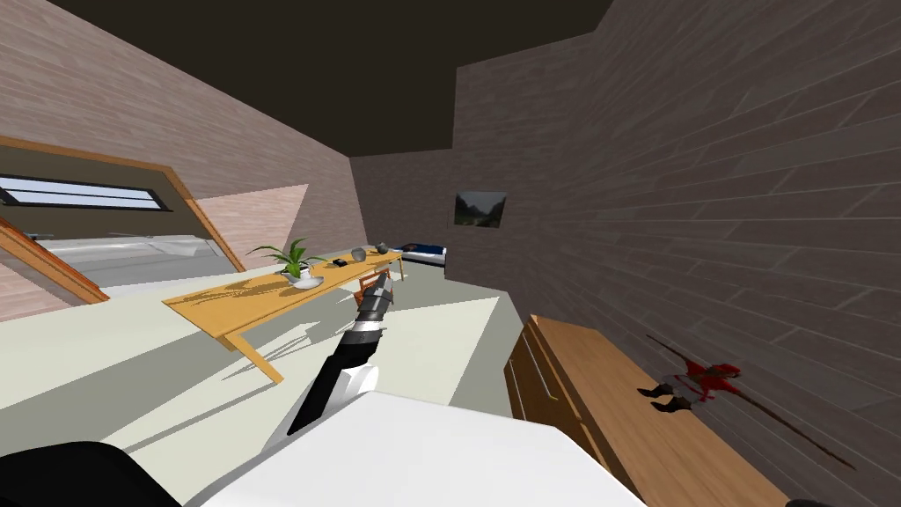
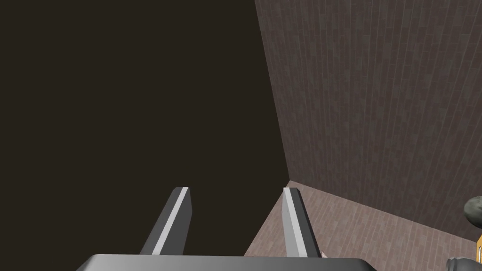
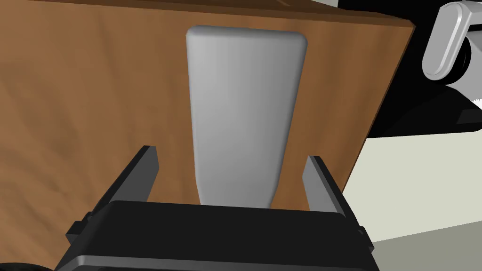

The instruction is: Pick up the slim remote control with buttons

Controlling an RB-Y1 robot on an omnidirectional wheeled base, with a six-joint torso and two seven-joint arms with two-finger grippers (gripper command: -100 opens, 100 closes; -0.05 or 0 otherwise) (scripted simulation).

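Right wrist view: our right gripper [image 3: 231, 155] stands spread astride the slim grey remote [image 3: 245, 94] on the wooden top [image 3: 94, 94], touching nothing; closing off-centre, we risk skidding it sideways.

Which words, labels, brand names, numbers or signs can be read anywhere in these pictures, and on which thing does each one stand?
None: there is no readable text in any view.
Remote: plain grey, on the brown wooden surface, within the open right gripper; no label or button marks visible.
Framed picture on the far wall: shows scenery, no lettering visible.
Small things on the long table: too small to tell.
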